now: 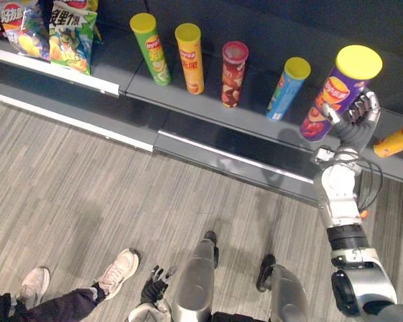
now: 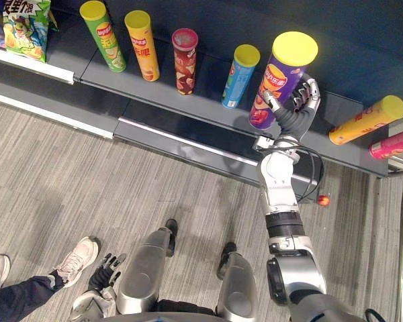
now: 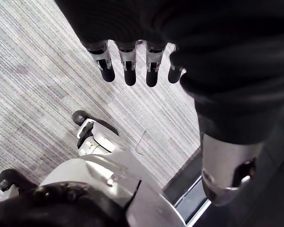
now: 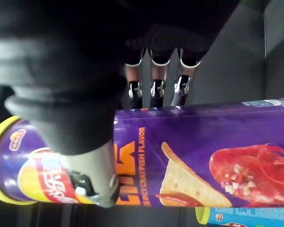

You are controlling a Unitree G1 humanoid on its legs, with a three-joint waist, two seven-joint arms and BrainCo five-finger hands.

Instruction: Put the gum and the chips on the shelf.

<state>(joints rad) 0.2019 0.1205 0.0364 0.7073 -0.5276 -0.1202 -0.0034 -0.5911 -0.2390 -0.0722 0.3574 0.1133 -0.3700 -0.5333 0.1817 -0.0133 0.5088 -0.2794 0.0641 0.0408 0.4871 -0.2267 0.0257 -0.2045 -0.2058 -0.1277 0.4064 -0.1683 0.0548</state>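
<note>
A purple chips can with a yellow lid is tilted over the dark shelf, to the right of the row of cans. My right hand is shut on it; in the right wrist view the fingers and thumb wrap the can round its middle. I cannot tell whether its base touches the shelf. My left hand hangs low at my side with its fingers straight and holding nothing.
Green, yellow, red and blue cans stand on the shelf. An orange can stands at the right. Chip bags stand at the upper left. A person's shoes are near my left hand.
</note>
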